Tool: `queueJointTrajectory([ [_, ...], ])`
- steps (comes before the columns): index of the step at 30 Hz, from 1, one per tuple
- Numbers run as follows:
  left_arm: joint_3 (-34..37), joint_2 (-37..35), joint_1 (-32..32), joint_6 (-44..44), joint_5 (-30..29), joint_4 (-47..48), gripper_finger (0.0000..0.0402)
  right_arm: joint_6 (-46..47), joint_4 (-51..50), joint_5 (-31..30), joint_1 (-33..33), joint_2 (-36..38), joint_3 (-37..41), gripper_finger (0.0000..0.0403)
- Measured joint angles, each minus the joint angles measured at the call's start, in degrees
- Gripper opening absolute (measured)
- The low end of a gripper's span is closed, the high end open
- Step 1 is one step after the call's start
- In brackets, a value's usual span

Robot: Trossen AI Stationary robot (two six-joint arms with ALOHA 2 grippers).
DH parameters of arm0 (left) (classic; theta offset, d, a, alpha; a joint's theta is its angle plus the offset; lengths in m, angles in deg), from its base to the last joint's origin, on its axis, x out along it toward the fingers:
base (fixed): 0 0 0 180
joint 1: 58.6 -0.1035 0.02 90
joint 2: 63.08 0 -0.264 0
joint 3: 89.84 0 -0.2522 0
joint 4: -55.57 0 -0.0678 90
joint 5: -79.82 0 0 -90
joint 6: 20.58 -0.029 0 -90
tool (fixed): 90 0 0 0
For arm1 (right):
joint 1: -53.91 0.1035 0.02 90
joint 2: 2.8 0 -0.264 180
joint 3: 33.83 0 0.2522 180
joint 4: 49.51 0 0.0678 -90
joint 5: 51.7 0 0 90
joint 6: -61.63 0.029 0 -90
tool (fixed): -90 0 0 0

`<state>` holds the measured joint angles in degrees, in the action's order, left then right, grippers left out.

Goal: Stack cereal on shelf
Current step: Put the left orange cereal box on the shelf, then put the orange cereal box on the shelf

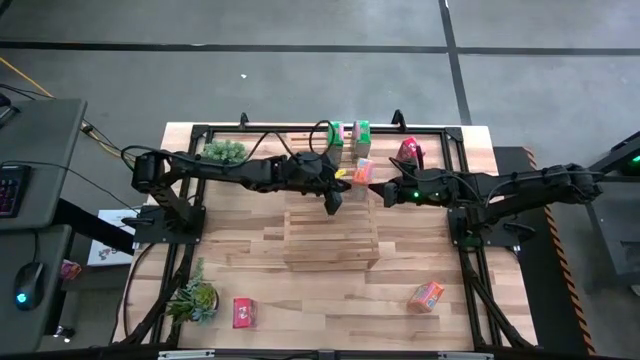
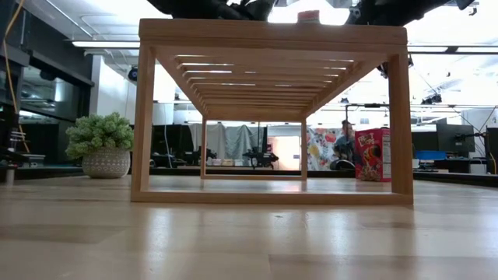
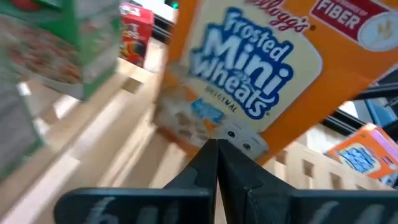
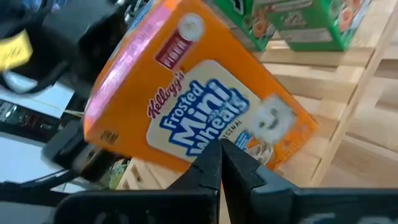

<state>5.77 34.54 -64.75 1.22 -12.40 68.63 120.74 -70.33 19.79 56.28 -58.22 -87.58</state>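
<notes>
Nearest the front edge of the table (image 1: 300,270) lie two boxes I have not touched: a red box (image 1: 243,313) flat beside a plant (image 1: 193,300) at the left, and an orange box (image 1: 427,295) flat at the right. Beyond them, mid-table, stands the shelf (image 1: 331,238), its slatted top bare only toward the front in the high view.

Over the shelf's top my two arms meet. My left gripper (image 1: 334,200) hangs over the slats, and in its wrist view its fingers (image 3: 214,163) are pressed together with nothing between them. My right gripper (image 1: 378,190) reaches in from the right; its fingers (image 4: 219,163) are likewise closed tight and hold nothing. Between the two, tilted, is a Mini-Wheats box (image 4: 198,107), which fills both wrist views; I cannot tell what bears it.

Farther back, two green boxes (image 1: 349,133) stand upright near the rear rail, with a gap between them. To their right stands another red box (image 1: 410,152), which the low view shows upright behind the shelf's right post. A second plant (image 1: 223,151) sits at the back left.
</notes>
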Motion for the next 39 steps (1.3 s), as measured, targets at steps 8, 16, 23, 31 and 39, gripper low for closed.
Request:
queueJointTrajectory([
  [8, 0.02, 0.0, -0.5, 0.57, 1.0, -0.06, 0.0, -0.15, -0.03, -1.14, 0.16, 0.0, 0.0, 0.0],
  [16, 0.02, 0.0, 0.57, 0.57, 0.85, -0.44, 0.0, -0.63, -0.02, -2.02, -0.89, 0.0, 0.0, 0.0],
  [23, 0.02, -0.09, -0.2, -0.1, 0.65, 0.01, 0.0, -1.07, -1.48, -1.88, -0.89, 1.15, -0.02, 0.0],
  [31, 0.07, -6.22, -2.62, -3.56, 1.35, 9.77, 0.0, -1.09, -8.87, -5.24, -0.89, 9.5, -0.02, 0.0],
  [39, 6.5, -22.32, -1.73, -8.49, 0.1, 8.82, 0.0, -2.67, -8.12, -7.45, -0.89, 13.73, -0.09, 0.0],
])
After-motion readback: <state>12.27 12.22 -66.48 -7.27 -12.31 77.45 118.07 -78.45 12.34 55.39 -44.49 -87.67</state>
